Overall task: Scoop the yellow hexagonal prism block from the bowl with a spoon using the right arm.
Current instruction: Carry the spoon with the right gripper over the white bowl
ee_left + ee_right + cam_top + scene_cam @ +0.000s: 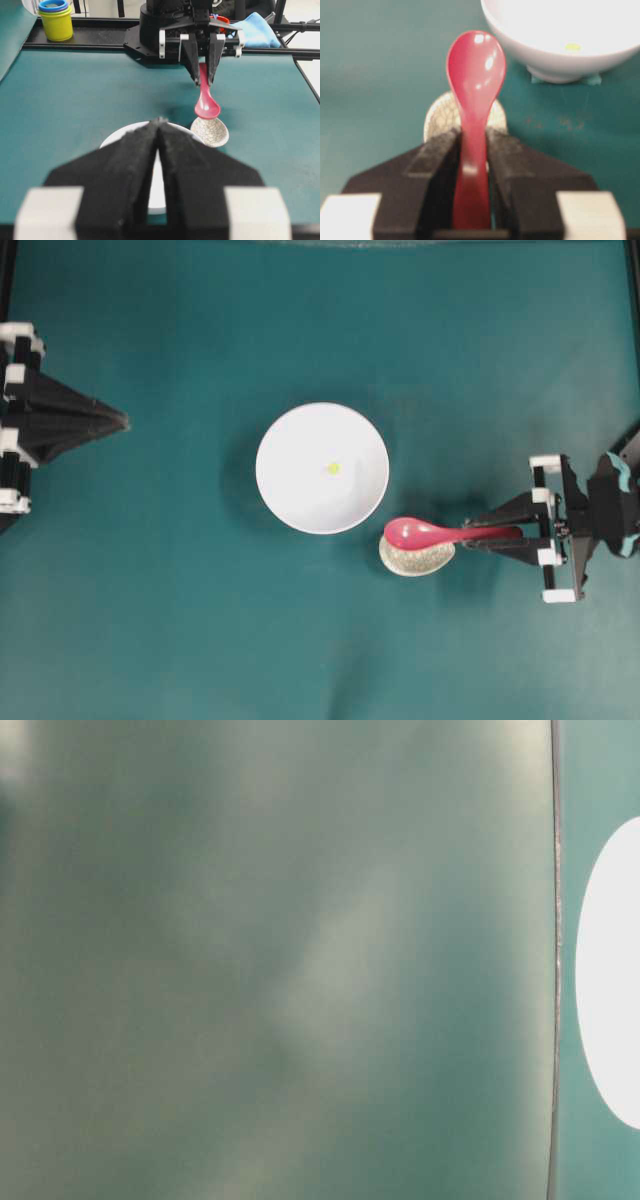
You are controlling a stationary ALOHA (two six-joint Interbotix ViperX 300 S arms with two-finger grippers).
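The white bowl (295,495) stands mid-table with the tiny yellow hexagonal prism block (333,468) inside it, right of its centre. In the right wrist view the block (573,47) shows in the bowl (555,62) ahead to the right. The pink-red spoon (420,533) points left, its scoop over the speckled rest (415,560) just right of the bowl. My right gripper (470,533) is shut on the spoon's handle (472,165), a finger pressed against each side. Far off at the left edge, my left gripper (125,420) is shut and holds nothing.
The speckled rest (210,134) sits close against the bowl's (120,137) near right side. A yellow cup with a blue top (56,22) and a blue cloth (257,30) lie beyond the black rail behind the right arm. The table-level view is mostly a green blur, with part of the white bowl at its right edge.
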